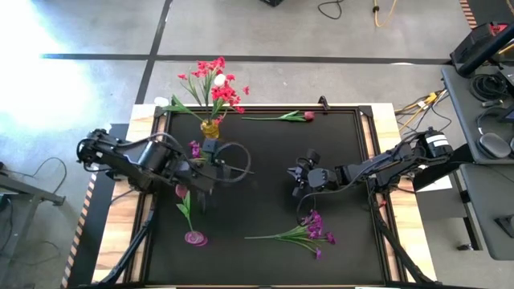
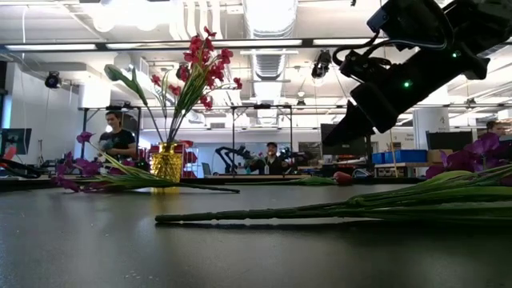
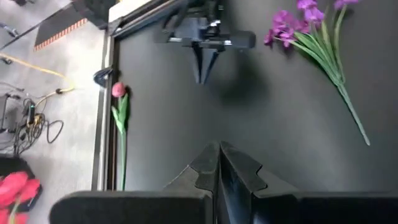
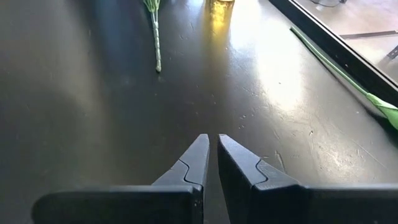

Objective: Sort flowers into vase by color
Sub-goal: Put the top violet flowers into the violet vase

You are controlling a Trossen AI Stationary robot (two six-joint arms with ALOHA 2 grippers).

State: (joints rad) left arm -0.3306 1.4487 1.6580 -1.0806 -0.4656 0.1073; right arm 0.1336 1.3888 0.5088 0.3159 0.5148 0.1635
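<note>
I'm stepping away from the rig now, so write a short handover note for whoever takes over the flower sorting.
Left gripper: shut, empty, over the mat's left half.
Right gripper: shut, empty, mid-mat.
Done: red flowers stand in the yellow vase at the far edge.
Left: purple sprig lies near the front; single pink bud lies along the far edge; another sprig lies by the yellow vase.
</note>
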